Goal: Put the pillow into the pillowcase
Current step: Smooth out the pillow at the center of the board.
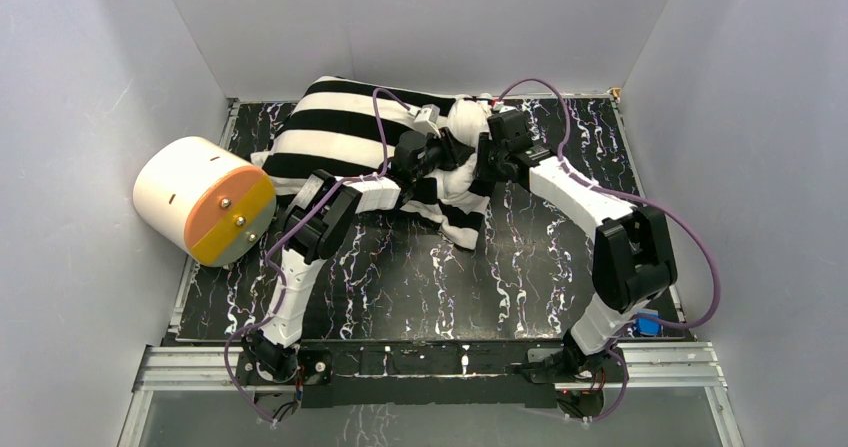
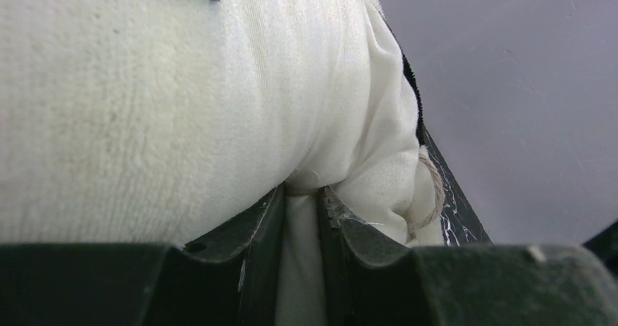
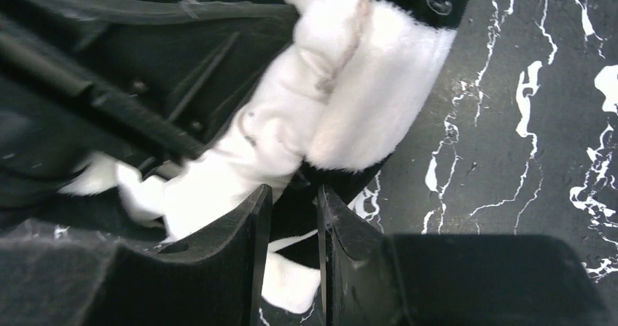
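Note:
The black and white striped pillowcase lies at the back of the table, bulging with the pillow inside it. A white bulge of the pillow sticks out at its right end, between the two wrists. My left gripper reaches in from the left; in the left wrist view the left gripper is part open around a fold of the smooth white pillow, beside the fuzzy pillowcase. My right gripper comes from the right. Close up, the right gripper is closing its narrow jaws by the plush pillowcase edge.
A cream cylinder with an orange face lies at the left edge of the black marbled tabletop. Grey walls close in the back and both sides. Purple cables loop over both arms. A thin twine loop hangs by the pillow.

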